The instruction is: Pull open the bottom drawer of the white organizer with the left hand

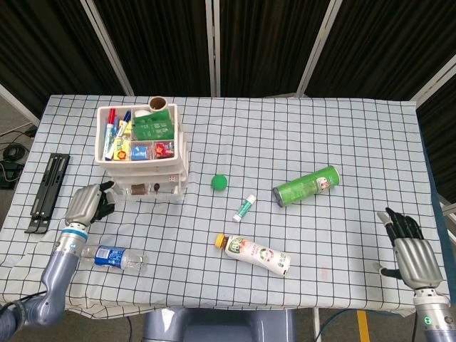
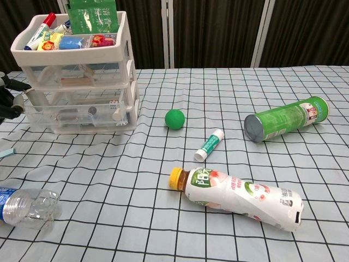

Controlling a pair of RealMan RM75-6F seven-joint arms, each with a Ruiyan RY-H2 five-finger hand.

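The white organizer (image 1: 144, 153) is a plastic box with three clear drawers, standing at the far left of the worktop (image 1: 299, 142), which is covered by a soft cloth with black grid lines. Its middle drawer (image 2: 82, 114) stands out toward the front, past the drawers above and below it. The open top tray holds markers and small packets.

The left hand (image 1: 88, 204) is metal grey with dark fingers (image 2: 7, 101). It lies just beside the front left corner of the drawer; its fingers are curled and reach to that corner, but whether they really hold the drawer cannot be told. The right hand (image 1: 412, 253) rests at the right edge, far from everything, with fingers spread and holding nothing.

On the cloth lie one green ball (image 1: 219, 182), one small white tube (image 1: 244, 207), one green round can (image 1: 306, 185) on its side, one orange-capped bottle (image 1: 254, 254) and one crushed clear bottle (image 1: 117, 258). One black folded stand (image 1: 47, 192) lies at the left edge.
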